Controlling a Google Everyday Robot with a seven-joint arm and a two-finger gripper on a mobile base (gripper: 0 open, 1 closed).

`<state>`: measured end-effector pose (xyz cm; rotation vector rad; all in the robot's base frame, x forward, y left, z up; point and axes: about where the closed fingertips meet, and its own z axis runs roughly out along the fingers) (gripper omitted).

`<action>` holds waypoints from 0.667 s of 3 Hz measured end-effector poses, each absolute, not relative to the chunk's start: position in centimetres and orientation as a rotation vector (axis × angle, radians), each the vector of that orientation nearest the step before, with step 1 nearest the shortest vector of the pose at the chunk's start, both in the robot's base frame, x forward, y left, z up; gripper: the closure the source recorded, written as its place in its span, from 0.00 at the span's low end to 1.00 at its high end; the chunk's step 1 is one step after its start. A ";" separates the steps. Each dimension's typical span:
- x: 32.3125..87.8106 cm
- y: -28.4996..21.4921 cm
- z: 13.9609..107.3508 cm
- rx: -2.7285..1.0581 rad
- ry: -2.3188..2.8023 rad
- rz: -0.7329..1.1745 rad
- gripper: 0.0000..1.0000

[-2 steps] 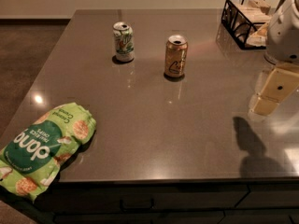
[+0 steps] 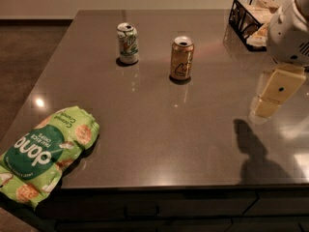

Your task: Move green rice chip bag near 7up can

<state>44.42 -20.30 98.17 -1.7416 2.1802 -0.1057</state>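
Note:
The green rice chip bag [image 2: 46, 152] lies flat at the table's front left corner, partly over the edge. The 7up can [image 2: 127, 43] stands upright at the back left of the table. My gripper [image 2: 271, 96] hangs above the right side of the table, far from both the bag and the can, with nothing seen in it. Its shadow falls on the tabletop below it.
A gold can [image 2: 181, 58] with dark script stands to the right of the 7up can. A black wire basket [image 2: 251, 16] with packets sits at the back right corner. The grey tabletop [image 2: 159, 124] ends close at the front edge.
The gripper has shifted slightly left over the right side of the table. The bag and cans have not moved.

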 end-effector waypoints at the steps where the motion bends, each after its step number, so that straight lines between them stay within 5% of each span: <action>1: 45.7 -18.3 97.7 -1.797 2.133 -0.078 0.00; 2: 47.3 -15.9 97.2 -1.852 2.074 -0.033 0.00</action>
